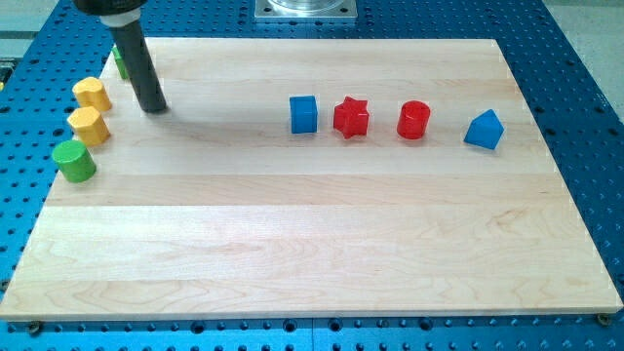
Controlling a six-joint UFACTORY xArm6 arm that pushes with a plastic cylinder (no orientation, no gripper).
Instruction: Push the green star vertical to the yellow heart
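My tip (154, 107) rests on the wooden board near its top left corner. A green block (120, 64), mostly hidden behind the rod, peeks out at the rod's left side; its shape cannot be made out. A yellow heart-like block (93, 94) lies to the left of the tip, a small gap away. Below it sits a second yellow block (88, 125), shape unclear, then a green cylinder (74, 161) at the board's left edge.
A row across the upper middle holds a blue cube (304, 114), a red star (351, 118), a red cylinder (413, 120) and a blue wedge-like block (485, 130). The board (312, 263) lies on a blue perforated table.
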